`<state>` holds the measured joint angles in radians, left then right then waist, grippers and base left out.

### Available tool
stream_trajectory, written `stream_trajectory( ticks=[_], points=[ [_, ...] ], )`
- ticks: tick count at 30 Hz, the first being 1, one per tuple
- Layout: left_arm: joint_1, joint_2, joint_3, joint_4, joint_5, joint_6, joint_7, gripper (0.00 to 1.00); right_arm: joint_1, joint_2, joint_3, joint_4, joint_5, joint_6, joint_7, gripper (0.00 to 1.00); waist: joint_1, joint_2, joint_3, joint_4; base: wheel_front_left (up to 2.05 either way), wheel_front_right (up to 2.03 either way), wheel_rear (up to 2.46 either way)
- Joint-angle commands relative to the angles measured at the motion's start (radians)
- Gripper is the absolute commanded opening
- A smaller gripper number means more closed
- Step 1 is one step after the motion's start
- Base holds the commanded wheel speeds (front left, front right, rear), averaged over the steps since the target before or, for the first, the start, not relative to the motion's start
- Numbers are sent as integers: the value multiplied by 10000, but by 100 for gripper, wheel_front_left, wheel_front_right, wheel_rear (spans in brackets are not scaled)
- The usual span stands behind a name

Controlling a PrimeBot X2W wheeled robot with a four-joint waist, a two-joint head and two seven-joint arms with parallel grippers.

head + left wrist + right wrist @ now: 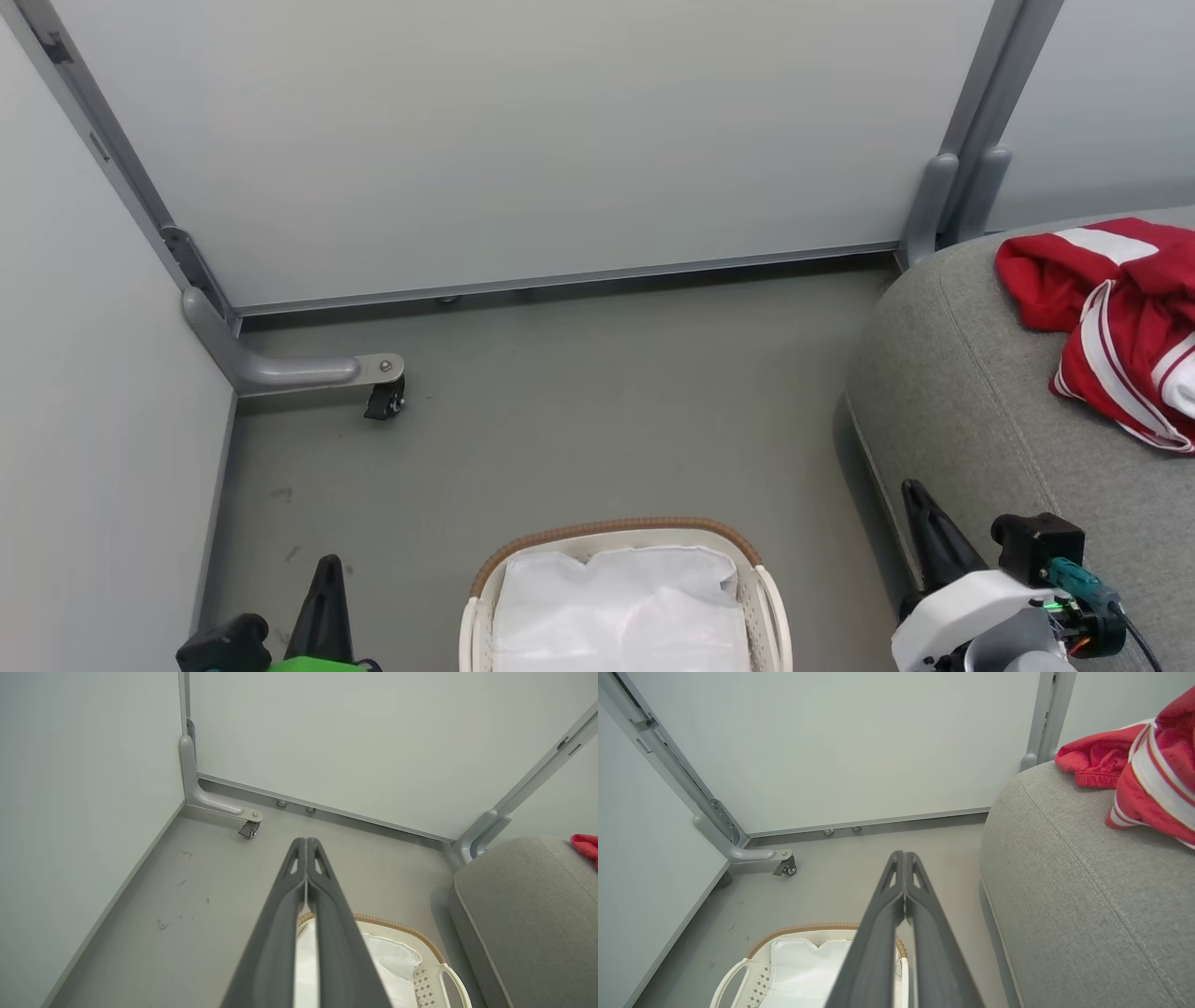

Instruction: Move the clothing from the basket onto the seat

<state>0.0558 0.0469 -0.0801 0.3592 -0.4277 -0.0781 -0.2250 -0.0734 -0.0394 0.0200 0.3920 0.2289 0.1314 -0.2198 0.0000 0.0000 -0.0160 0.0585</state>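
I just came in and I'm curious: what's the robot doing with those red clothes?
The red clothing lies on the grey seat at the robot's right. The basket on the floor shows just its white liner. The left claw and right claw are both shut, holding nothing, one either side of the basket. So the moving job looks about done.

- Just right of your right gripper (903,855), the seat (1073,896): matt grey woven cloth, coarse, with stitched seams.
- Farther right, the clothing (1148,779): red cloth with a slight sheen, white trim.
- Below the tips, the basket (803,927): white perforated plastic, brown woven rim, crinkled white liner (803,970).
- Its fingers (878,933): dark, matt, smooth.
- Floor (822,891): smooth, matt grey, scuffed.
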Motion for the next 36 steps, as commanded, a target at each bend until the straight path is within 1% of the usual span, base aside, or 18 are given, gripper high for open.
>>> stream_trajectory(
  ticks=[1, 17, 36],
  points=[
    [-223, 19, 105, -203, -385, -33, 82, 0, -201, -39, -68, -221, 481, -1, 86, 0, 0, 0, 2, -7, 0, 0, 0],
    [-547, 24, 496, -430, -2855, -144, 786, 0, -206, -59, -300, -560, 3373, -3, 741, 0, 0, 0, 29, -87, 0, 0, 0],
    [-871, 31, 887, -634, -5220, -253, 1472, 0, -272, -81, -580, -818, 6125, -4, 1431, 0, 0, 0, 59, -179, 0, 0, 0]
  ],
)
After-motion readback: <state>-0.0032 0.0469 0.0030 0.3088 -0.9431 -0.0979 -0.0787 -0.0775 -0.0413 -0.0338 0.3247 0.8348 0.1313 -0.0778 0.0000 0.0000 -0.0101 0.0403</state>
